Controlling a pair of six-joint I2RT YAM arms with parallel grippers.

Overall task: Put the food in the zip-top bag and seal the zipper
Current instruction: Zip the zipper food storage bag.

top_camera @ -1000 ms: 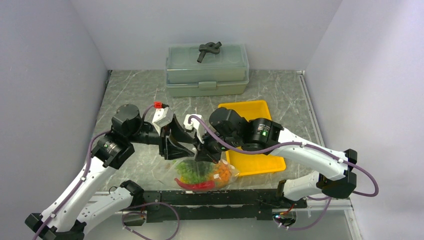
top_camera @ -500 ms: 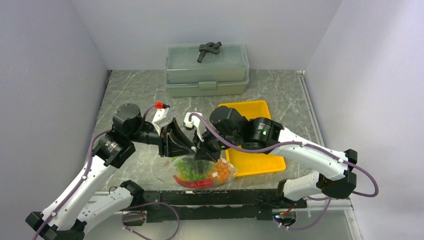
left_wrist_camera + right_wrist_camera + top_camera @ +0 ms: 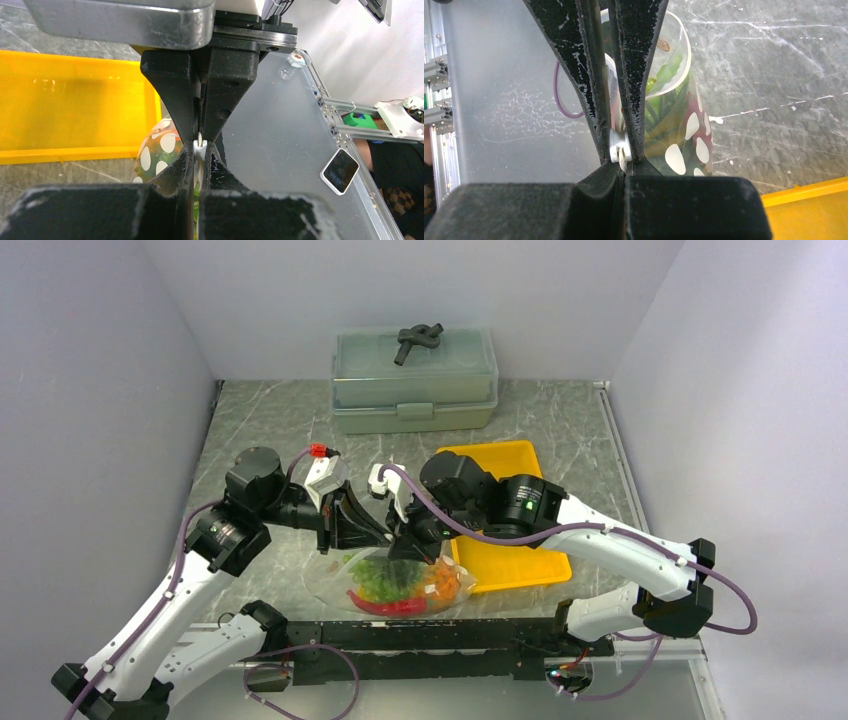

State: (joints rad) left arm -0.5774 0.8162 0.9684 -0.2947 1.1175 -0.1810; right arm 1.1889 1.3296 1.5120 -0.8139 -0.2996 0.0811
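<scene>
The left gripper [image 3: 200,153] is clamping down on the zipper [image 3: 618,148], its two black fingers pressed together with only the whitish strip between them. The right gripper [image 3: 622,166] is clenching the same strip from the opposite side, so the two sets of fingertips are meeting almost nose to nose at the bag's mouth. The zip-top bag [image 3: 336,586] is hanging above the marbled table [image 3: 262,422] near the front edge, between the two arms and just left of the yellow tray [image 3: 512,456]. Its mouth is lifted up into the grippers.

The food is sitting inside the clear pouch: the green grapes [image 3: 383,579] are showing in the middle, the red chili [image 3: 392,607] is running along the near side, and the orange pineapple [image 3: 446,584] is pressing against the right end.

A grey-green lidded box [image 3: 415,390] is standing at the back wall with a dark object [image 3: 418,340] on its lid. In the left wrist view a small dark screen [image 3: 340,170] is glowing beyond the table, its characters too small to read.
</scene>
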